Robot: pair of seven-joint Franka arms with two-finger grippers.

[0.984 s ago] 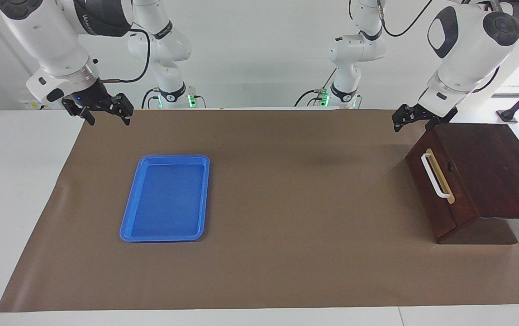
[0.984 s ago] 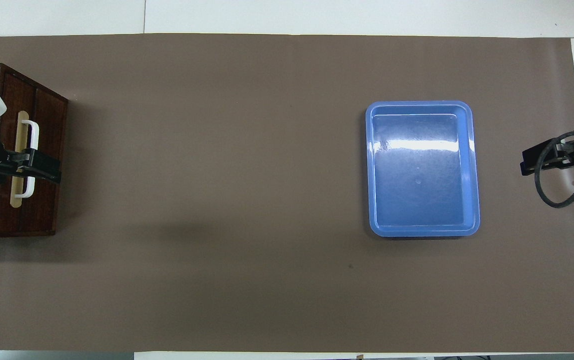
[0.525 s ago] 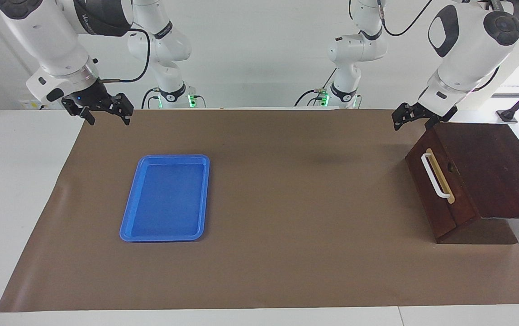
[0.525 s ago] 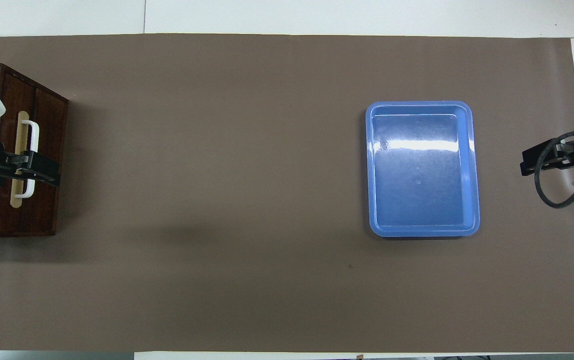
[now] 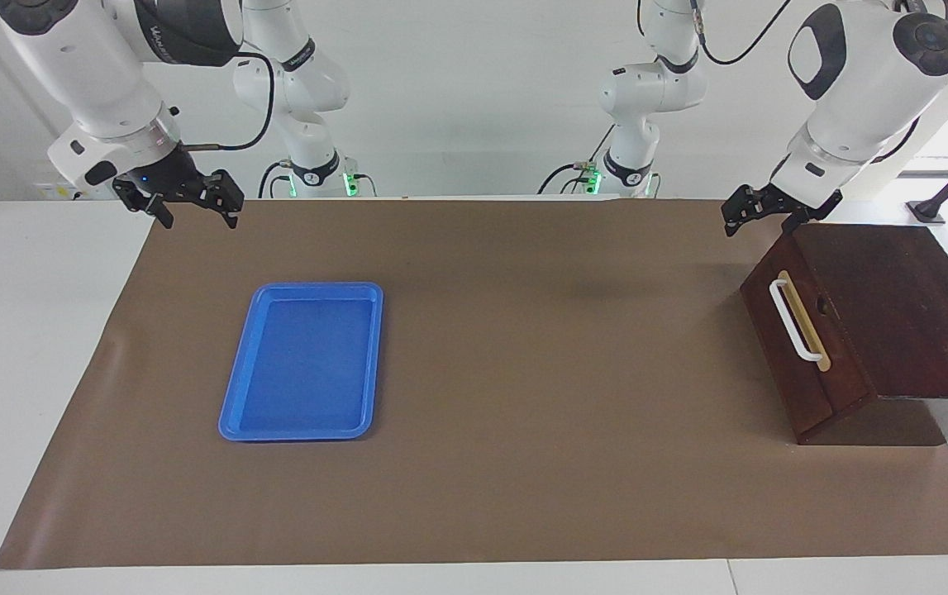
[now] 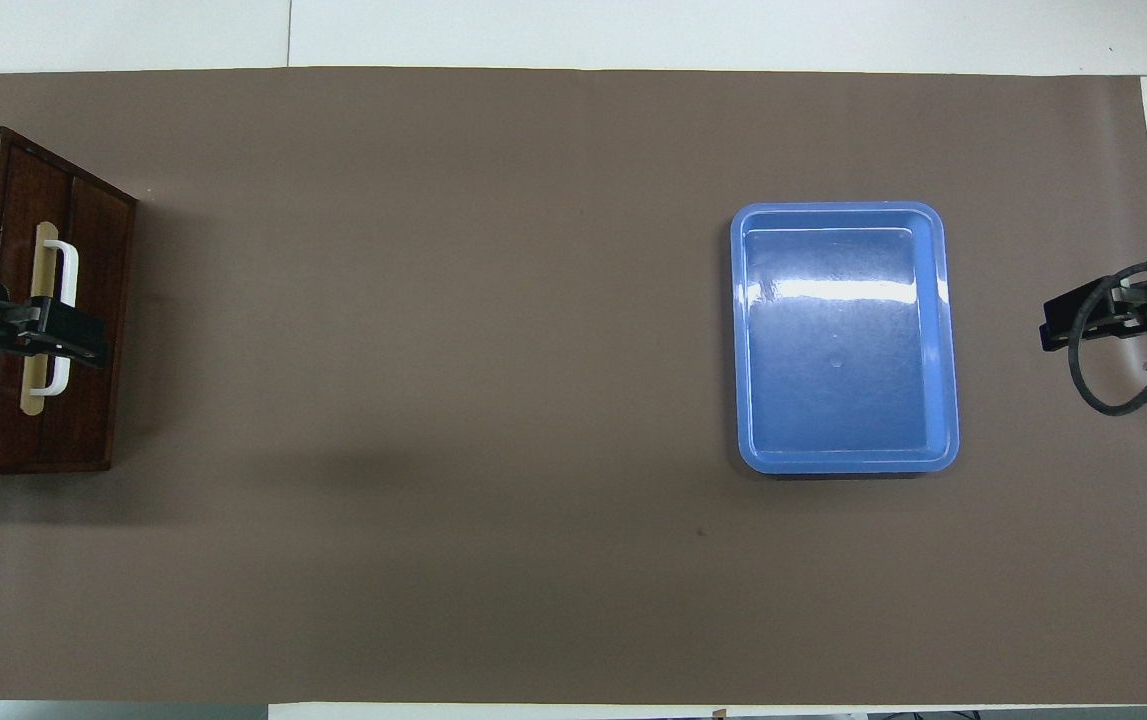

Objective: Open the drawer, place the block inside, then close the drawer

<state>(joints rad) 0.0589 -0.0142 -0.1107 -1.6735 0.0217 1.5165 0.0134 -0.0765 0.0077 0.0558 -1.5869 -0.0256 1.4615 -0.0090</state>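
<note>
Facing view shows us the drawer (image 5: 804, 330) shut. Both the left gripper (image 5: 759, 216), raised above its upper corner, and the right gripper (image 5: 189, 202), seemingly idle, hang spread, holding nothing.

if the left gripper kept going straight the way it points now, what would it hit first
Probably the brown paper mat in front of the drawer; the left gripper points down past the cabinet's edge, though depth is unclear.

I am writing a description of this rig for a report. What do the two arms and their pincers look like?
Both arms have glossy white rounded shells with dark grey or black joint caps and oval patches. Each ends in a black two-finger pincer of angular metal links: the left pincer and the right pincer. A black cable loops along the right arm to its wrist, which has a silver ring.
</note>
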